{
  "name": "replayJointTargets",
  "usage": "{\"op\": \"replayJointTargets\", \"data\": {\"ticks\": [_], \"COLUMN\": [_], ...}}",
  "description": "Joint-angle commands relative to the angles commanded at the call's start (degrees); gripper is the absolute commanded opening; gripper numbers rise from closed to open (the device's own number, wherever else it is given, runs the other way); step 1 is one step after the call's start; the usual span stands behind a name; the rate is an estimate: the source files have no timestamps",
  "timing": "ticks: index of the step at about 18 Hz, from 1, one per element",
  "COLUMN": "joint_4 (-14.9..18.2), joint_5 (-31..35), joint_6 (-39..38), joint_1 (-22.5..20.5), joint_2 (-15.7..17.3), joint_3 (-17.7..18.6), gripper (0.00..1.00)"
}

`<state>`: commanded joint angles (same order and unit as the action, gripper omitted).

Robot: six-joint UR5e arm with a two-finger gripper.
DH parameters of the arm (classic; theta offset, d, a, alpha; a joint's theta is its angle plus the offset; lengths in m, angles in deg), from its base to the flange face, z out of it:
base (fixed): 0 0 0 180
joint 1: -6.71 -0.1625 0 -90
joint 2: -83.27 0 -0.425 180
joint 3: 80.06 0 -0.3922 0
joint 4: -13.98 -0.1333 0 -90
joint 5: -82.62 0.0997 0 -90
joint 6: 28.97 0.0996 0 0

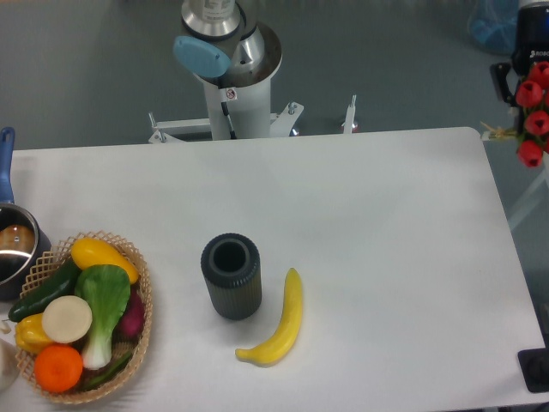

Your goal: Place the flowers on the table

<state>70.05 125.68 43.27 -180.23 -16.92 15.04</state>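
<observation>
The flowers (pixel 533 116), a bunch of red tulip buds, hang at the far right edge of the view, just beyond the right end of the white table (pixel 386 206) and above its level. Pale stem ends (pixel 493 130) stick out to the left. My gripper (pixel 520 86) is at the top right corner, partly cut off by the frame. One black finger (pixel 500 81) shows beside the buds. The gripper looks shut on the flowers, though the grip itself is partly hidden.
A dark ribbed cylinder cup (pixel 231 276) stands mid-table with a banana (pixel 279 322) right of it. A woven basket of vegetables (pixel 81 330) and a blue-handled pot (pixel 13 245) sit at the left edge. The arm's base (pixel 232 77) stands behind the table.
</observation>
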Motion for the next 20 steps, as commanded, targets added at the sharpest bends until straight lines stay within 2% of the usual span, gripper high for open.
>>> {"op": "replayJointTargets", "data": {"ticks": [8, 10, 13, 15, 20], "joint_4": [0.1, 0.1, -0.2, -0.2, -0.7], "joint_5": [0.4, 4.9, 14.4, 21.1, 25.0], "joint_6": [-1.8, -3.4, -5.9, -6.6, -13.6], "joint_1": [0.4, 0.7, 4.6, 7.5, 12.2], "joint_2": [-0.1, 0.5, 0.8, 0.7, -0.2], "joint_3": [-0.8, -0.8, -0.9, -1.5, -1.9], "gripper": [0.48, 0.48, 0.52, 0.48, 0.45]}}
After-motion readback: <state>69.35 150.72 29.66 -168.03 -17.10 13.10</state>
